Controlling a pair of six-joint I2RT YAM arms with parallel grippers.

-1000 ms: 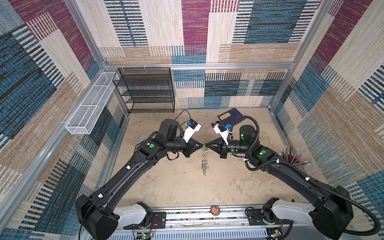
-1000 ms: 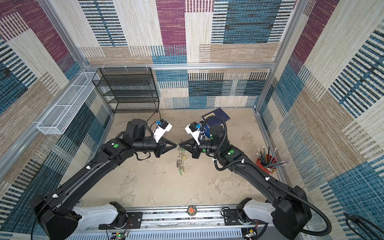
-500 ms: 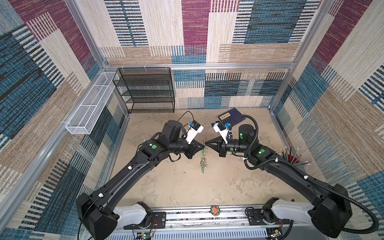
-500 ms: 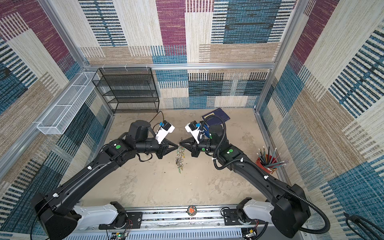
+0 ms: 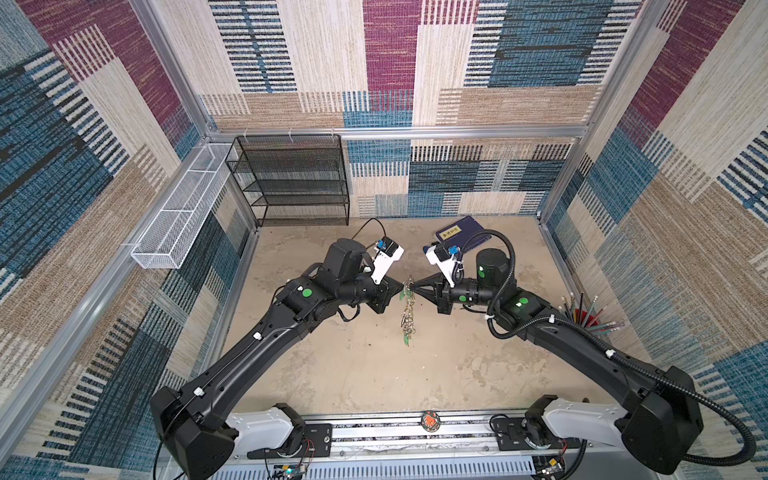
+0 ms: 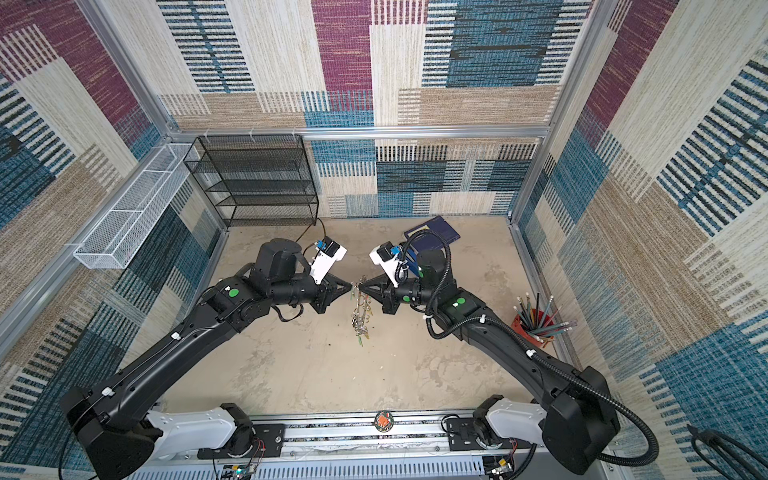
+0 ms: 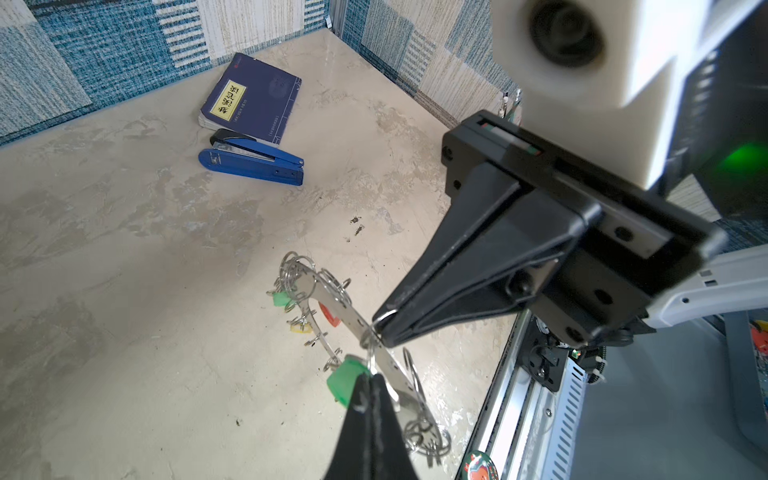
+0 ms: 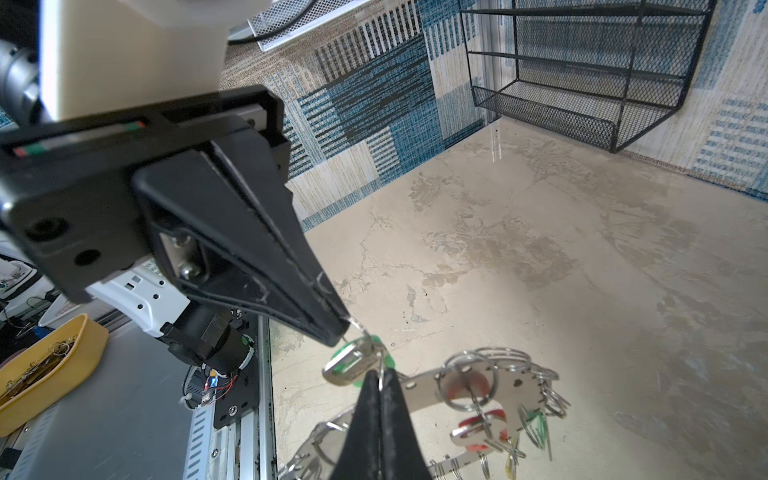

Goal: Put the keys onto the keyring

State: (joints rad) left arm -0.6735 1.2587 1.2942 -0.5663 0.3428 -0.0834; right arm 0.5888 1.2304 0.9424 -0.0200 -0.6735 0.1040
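1. My left gripper [image 5: 402, 286] and right gripper [image 5: 413, 286] meet tip to tip, both pinching one split ring [image 8: 360, 327].
2. The keyring [image 5: 408, 314] hangs there, long axis 12 to 6, green-tagged key [image 8: 351, 365] at 12 o'clock.

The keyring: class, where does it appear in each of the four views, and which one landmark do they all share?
In a top view: keyring hangs mid-scene, between left claw and right claw.
In a top view: keyring, same spot.
Left wrist view: keyring just past the shut claw tips.
Right wrist view: keyring just past the shut claw tips.
Shared landmark: front metal rail.
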